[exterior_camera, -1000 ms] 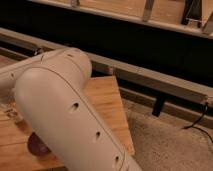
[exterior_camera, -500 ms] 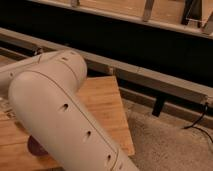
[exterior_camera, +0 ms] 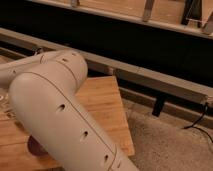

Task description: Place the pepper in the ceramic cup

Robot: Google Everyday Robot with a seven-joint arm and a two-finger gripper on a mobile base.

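Mostly the pale arm (exterior_camera: pixel 65 115) fills the view, sweeping from the lower right up across the wooden table (exterior_camera: pixel 107 107) and bending off toward the left edge. Under its lower edge, at the table's near-left part, a dark maroon sliver shows: the cup (exterior_camera: pixel 36 146), nearly all of it covered by the arm. No pepper can be seen anywhere, so it may be hidden behind the arm or carried. The gripper lies out of sight, past the bend somewhere to the left, and it is shut, though I cannot tell whether it is holding anything thin. Which way the cup lies from it is therefore unclear, and that is what the drop depends on. Against half a second ago little differs: the arm has shifted only slightly, and the maroon sliver sits where it was
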